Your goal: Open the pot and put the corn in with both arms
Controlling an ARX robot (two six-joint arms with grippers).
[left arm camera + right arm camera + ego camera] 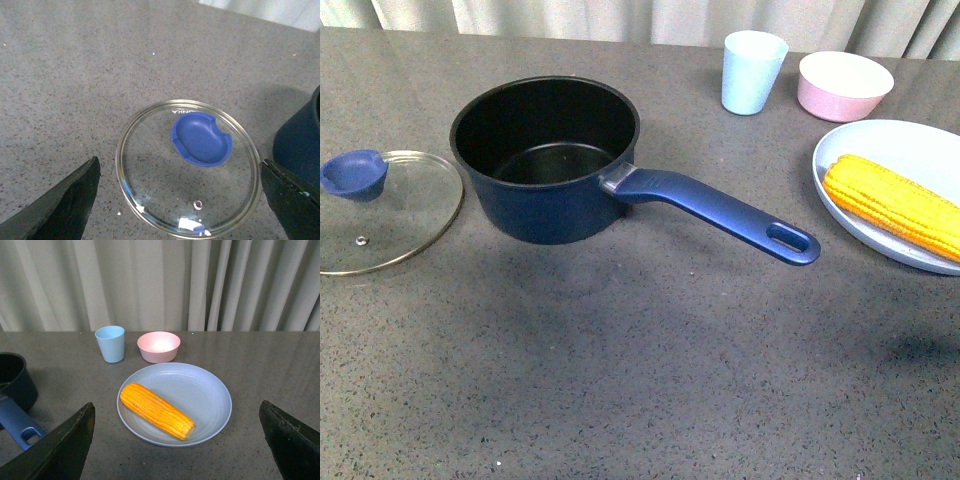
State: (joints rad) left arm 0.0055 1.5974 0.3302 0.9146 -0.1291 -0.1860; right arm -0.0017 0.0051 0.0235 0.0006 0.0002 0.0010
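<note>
The navy-blue pot (545,160) stands open and empty on the grey table, its long handle (720,210) pointing right. Its glass lid (380,210) with a blue knob (355,173) lies flat on the table to the pot's left. My left gripper (180,200) is open above the lid (187,167), apart from it, with the pot's wall (300,145) beside it. The yellow corn (895,205) lies on a pale blue plate (910,150) at the right. My right gripper (177,440) is open, hovering short of the corn (157,411). Neither arm shows in the front view.
A pale blue cup (753,70) and a pink bowl (845,85) stand at the back right, behind the plate. They also show in the right wrist view, the cup (110,343) and the bowl (158,346). Curtains hang behind the table.
</note>
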